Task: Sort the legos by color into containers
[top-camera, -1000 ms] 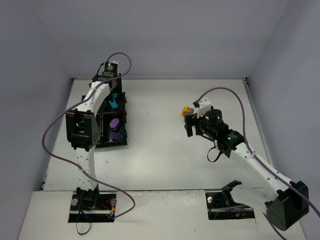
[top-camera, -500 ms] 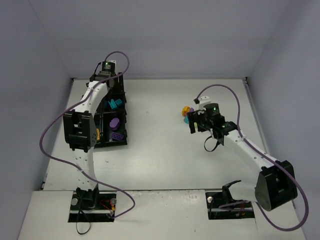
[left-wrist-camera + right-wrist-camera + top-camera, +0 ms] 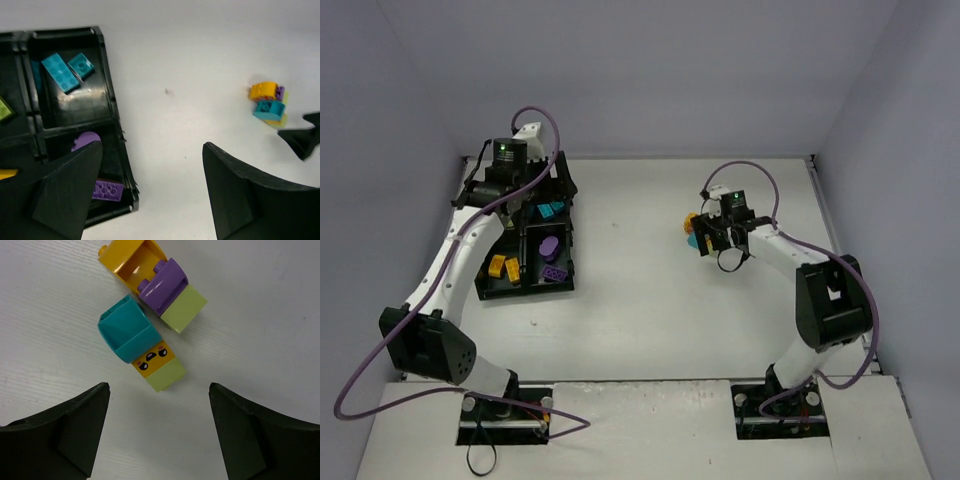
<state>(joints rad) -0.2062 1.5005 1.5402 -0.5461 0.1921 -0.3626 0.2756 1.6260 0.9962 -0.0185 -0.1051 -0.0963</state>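
Showing the right tool (image 3: 157,392) spread wide above loose legos on the table (image 3: 260,330): nearest, a yellow-green brick (image 3: 159,371) printed with a small cartoon face, touching a cyan brick (image 3: 127,332), then a purple brick (image 3: 162,284) and an orange brick (image 3: 127,262). Showing the left tool (image 3: 151,150) likewise spread over the black tray (image 3: 112,100), with a purple oval (image 3: 85,141) in the near right compartment and cyan pieces (image 3: 60,72) in the far right one.

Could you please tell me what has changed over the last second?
The right tool advanced a little toward the loose brick cluster and now hangs open over it, its elbow swinging in from the near-right corner. The left tool rose and shifted above the tray while its elbow dropped toward the near-left. The left tool released a cyan brick into the tray's far right compartment. Cluster, tray and other sorted bricks stayed put.
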